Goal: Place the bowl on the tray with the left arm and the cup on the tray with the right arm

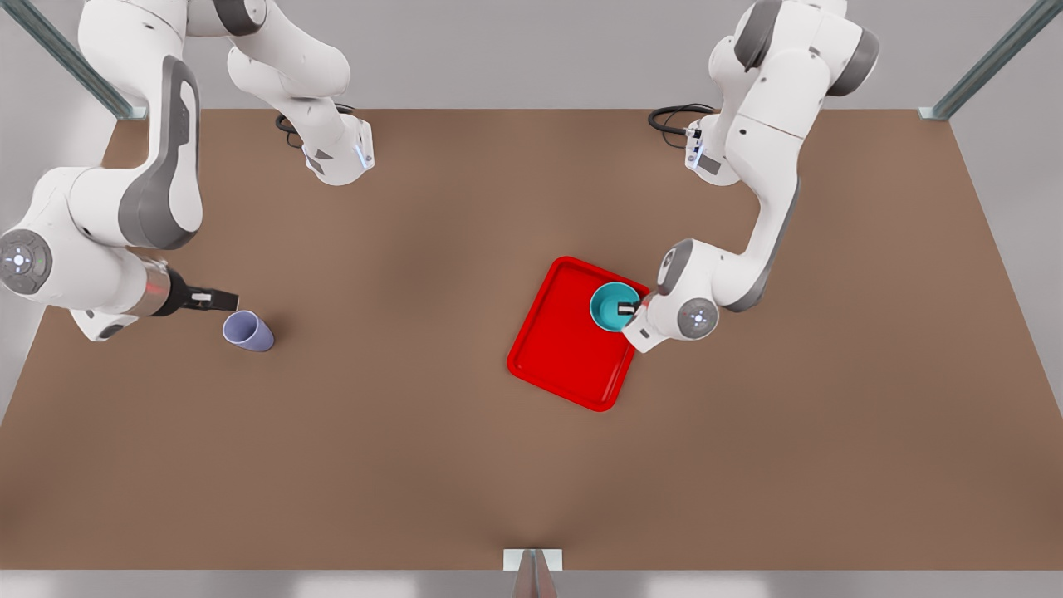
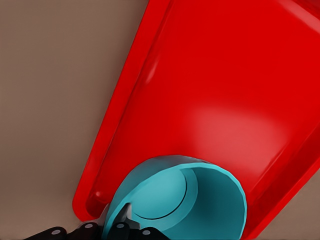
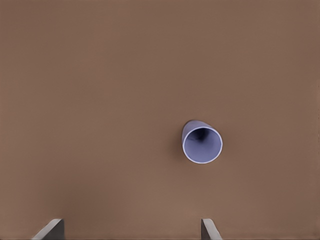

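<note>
— The left gripper (image 1: 629, 309), what has it got?
— It is clamped on the rim of the bowl (image 1: 612, 306), one finger inside, one outside; the bowl sits at the near corner of the tray (image 1: 565, 353), which stretches away from the gripper.
— And the right gripper (image 1: 217, 299)?
— Spread wide, fingertips (image 3: 50, 230) well apart, hovering over the table (image 1: 415, 415). The cup (image 1: 247, 330) stands upright just beyond its tips, untouched, far from the tray
</note>
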You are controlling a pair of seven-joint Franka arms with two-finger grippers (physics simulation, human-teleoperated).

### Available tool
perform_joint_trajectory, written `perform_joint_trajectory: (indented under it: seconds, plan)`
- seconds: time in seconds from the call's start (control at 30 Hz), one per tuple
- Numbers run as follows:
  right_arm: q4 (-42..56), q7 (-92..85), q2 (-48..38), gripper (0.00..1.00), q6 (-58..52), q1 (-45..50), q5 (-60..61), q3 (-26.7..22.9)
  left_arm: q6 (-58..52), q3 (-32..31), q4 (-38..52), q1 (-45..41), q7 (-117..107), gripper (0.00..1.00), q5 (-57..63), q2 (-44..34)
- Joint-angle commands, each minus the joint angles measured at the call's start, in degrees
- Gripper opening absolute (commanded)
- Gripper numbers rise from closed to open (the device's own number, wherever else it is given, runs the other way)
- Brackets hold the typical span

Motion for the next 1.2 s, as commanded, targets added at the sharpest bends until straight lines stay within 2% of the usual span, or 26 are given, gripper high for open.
perform_joint_trajectory:
  seconds: [0.0,0.07,0.1,0.13,0.17,0.2,0.33,0.43,0.53,0.57,0.6,0.63,0.7,0.77,0.83,0.9,1.17]
  plan:
    - [-0.5,0.0,0.0,1.0,0.47,-0.33,-0.04,-0.04,0.32,0.0,-0.02,-0.16,0.24,0.21,-7.61,0.08]
    - [-3.24,0.0,-0.43,1.0,2.68,-1.57,-0.13,-0.22,1.64,-0.17,0.07,-0.43,0.15,0.21,-7.78,0.34]
    - [-3.24,-0.09,-0.96,1.0,2.5,-1.57,-0.04,-0.22,1.82,-0.17,0.07,-0.78,0.06,0.25,-7.87,0.87]
    - [-3.24,-0.09,-1.14,1.0,2.41,-1.57,-0.04,-0.22,1.99,-0.17,0.07,-0.96,0.15,0.49,-8.57,0.96]
    - [-3.24,-0.09,-1.14,1.0,2.32,-1.48,-0.04,-0.22,2.08,-0.17,0.07,-1.04,0.33,0.81,-8.57,1.22]
    - [-3.24,-0.09,-1.14,1.0,2.32,-1.48,-0.04,-0.22,2.17,-0.17,0.25,-0.96,0.33,1.0,-8.57,1.22]
    - [-3.5,-0.09,-1.05,1.0,2.59,-1.57,-0.04,-0.22,2.08,-0.08,1.21,-0.87,0.41,1.0,-7.96,1.13]
    - [-5.17,-0.17,-0.87,1.0,4.17,-2.44,-0.04,-0.22,2.96,0.62,5.86,0.01,1.38,1.0,0.47,0.61]
    - [-8.94,-3.07,-0.87,1.0,7.42,-4.9,-0.13,-0.22,1.74,6.23,12.63,0.8,4.7,1.0,7.24,-1.05]
    - [-10.17,-4.65,-0.96,1.0,8.82,-5.87,-0.13,-0.22,-2.89,8.0,12.64,2.02,11.36,1.0,7.33,-3.78]
    - [-11.06,-5.01,-1.05,1.0,10.32,-6.13,-0.13,-0.22,-15.13,8.09,14.22,4.75,16.24,1.0,10.74,-9.23]
    - [-11.76,-5.01,-1.05,1.0,10.59,-6.66,-0.22,-0.22,-19.27,8.0,15.62,4.84,15.88,1.0,16.55,-11.52]
    - [-11.94,-5.98,-0.17,1.0,11.64,-7.8,-0.22,-0.22,-25.43,8.09,18.0,5.54,12.12,1.0,17.53,-16.44]
    - [-11.85,-9.22,2.46,1.0,13.92,-10.53,-0.22,-0.22,-30.88,8.18,21.95,5.72,10.61,1.0,17.53,-16.53]
    - [-12.64,-9.76,4.93,1.0,16.65,-11.76,-3.2,-0.22,-30.79,10.46,22.04,5.72,10.96,1.0,17.44,-16.71]
    - [-20.01,-12.56,4.93,1.0,28.32,-13.78,-3.56,-0.22,-30.96,9.94,23.0,5.63,10.52,1.0,17.44,-17.59]
    - [-28.37,-15.2,4.66,1.0,36.78,-15.45,2.51,-0.04,-31.93,9.85,23.54,5.63,10.61,1.0,17.18,-17.15]
